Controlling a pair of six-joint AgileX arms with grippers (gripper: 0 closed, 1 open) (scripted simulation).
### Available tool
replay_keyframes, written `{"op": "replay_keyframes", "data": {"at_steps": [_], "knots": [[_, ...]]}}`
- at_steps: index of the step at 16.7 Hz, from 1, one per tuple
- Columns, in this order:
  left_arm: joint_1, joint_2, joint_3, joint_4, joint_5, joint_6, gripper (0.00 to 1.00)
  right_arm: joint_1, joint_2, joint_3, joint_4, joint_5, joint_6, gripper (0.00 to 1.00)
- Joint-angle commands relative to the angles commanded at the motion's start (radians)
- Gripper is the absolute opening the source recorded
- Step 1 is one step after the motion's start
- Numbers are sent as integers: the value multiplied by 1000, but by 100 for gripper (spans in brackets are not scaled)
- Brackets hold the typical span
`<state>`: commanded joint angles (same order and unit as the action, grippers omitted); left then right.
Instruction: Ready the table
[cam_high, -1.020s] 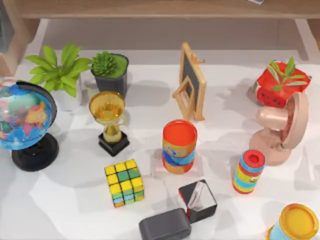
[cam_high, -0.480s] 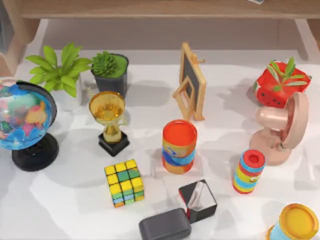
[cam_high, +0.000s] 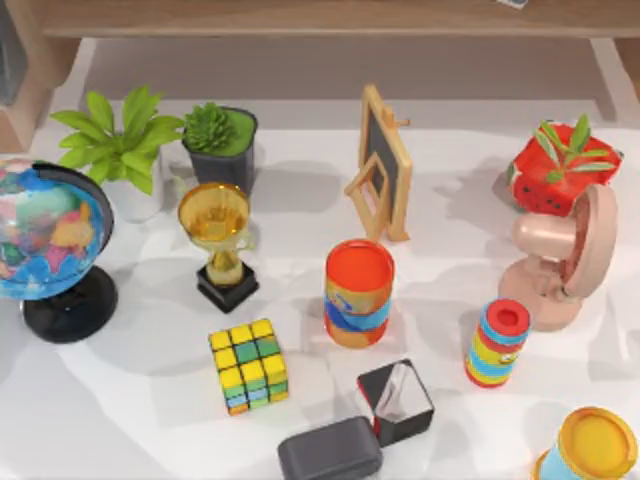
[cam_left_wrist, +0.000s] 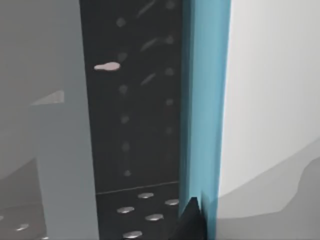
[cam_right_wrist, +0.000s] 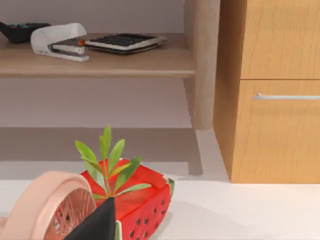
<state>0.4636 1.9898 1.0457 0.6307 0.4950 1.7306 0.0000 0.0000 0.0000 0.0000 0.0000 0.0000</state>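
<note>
The white table (cam_high: 150, 420) spreads across the top view and carries many small objects. A dark part of my right gripper (cam_right_wrist: 97, 224) juts into the right wrist view, just in front of the pink fan (cam_right_wrist: 52, 207) and the watermelon-patterned planter (cam_right_wrist: 132, 200) at the table's far right. In the left wrist view a dark part of my left gripper (cam_left_wrist: 192, 220) sits close against a blue-edged dark panel (cam_left_wrist: 205, 100).
From left to right stand a globe (cam_high: 45, 235), leafy plant (cam_high: 120, 140), succulent (cam_high: 218, 140), gold trophy (cam_high: 217, 235), colour cube (cam_high: 249, 365), grey case, orange can (cam_high: 358, 292), chalkboard easel, black box (cam_high: 396, 402) and striped cylinder (cam_high: 497, 343). A wooden shelf (cam_high: 320, 15) runs behind.
The shading on the table's front left has shifted a little. The objects stay where they were.
</note>
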Motion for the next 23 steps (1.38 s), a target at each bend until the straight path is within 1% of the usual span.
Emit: {"op": "replay_keyframes", "data": {"at_steps": [1,14,15,23], "knots": [[0,0,0,0,0,0,0,0,0,0,0,0,0,100],[0,0,0,0,0,0,98,0,0,0,0,0,0,100],[0,0,0,0,0,0,100,0,0,0,0,0,0,100],[3,-1,-1,0,0,0,100,0,0,0,0,0,0,100]]}}
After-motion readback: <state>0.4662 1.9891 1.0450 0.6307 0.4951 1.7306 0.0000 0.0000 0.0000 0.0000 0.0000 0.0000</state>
